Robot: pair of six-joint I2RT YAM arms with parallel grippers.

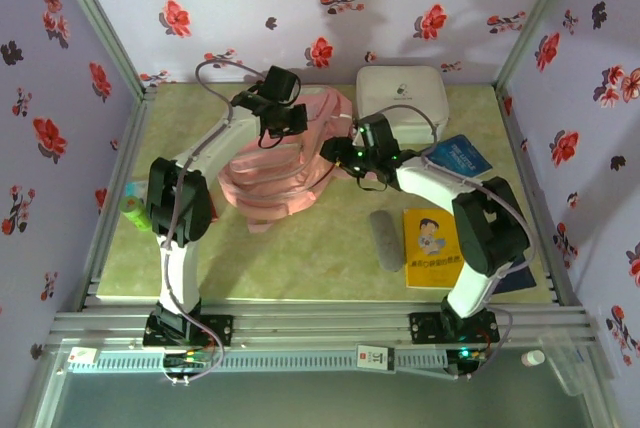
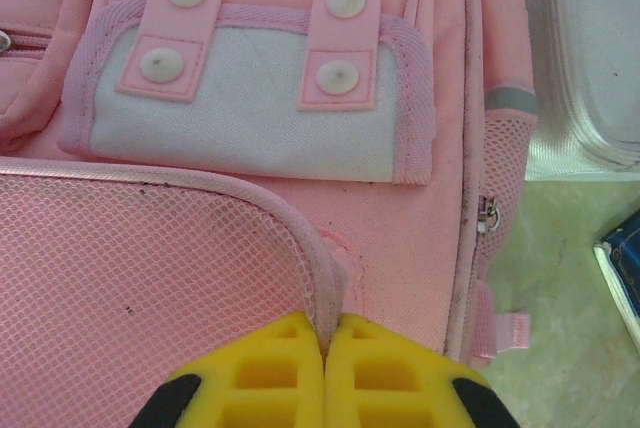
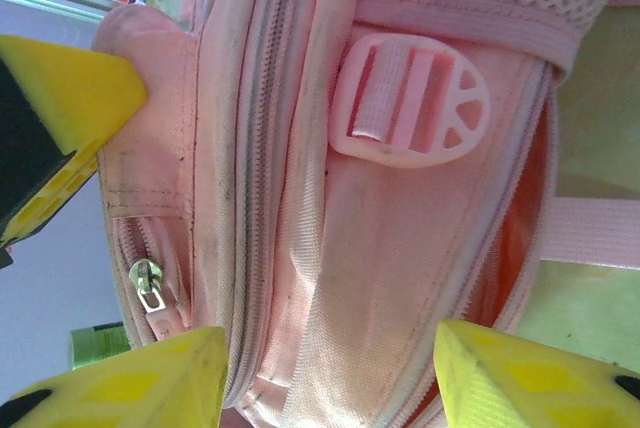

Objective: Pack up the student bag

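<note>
- The table (image 1: pixel 300 258) is a pale green mat walled in by flowered panels.
- The student bag (image 1: pixel 295 173) lies on its back in the middle of the table, nearer the far edge. It is soft and pink, with a white front pocket closed by two snap tabs.
- A white case (image 1: pixel 402 98) sits against the far edge, right of centre, just beside the bag.
- A yellow book (image 1: pixel 432 248) lies flat near the right edge, toward the near edge.
- A blue book (image 1: pixel 460 158) lies between the white case and the yellow book, partly under my right arm.
- A grey pouch (image 1: pixel 385 238) lies just left of the yellow book.
- A green tube (image 1: pixel 131 210) lies at the left edge.
- My right claw (image 3: pixel 328 353) stands apart, its yellow fingers on either side of the bag's side panel. I cannot tell whether the pads press on it.
- My left claw (image 2: pixel 323 368) is pinched together on the piped edge of the bag's mesh flap.
- A pink strap buckle (image 3: pixel 410 98) lies on the side panel.
- A silver zip pull (image 3: pixel 148 283) hangs by my right claw's left finger.
</note>
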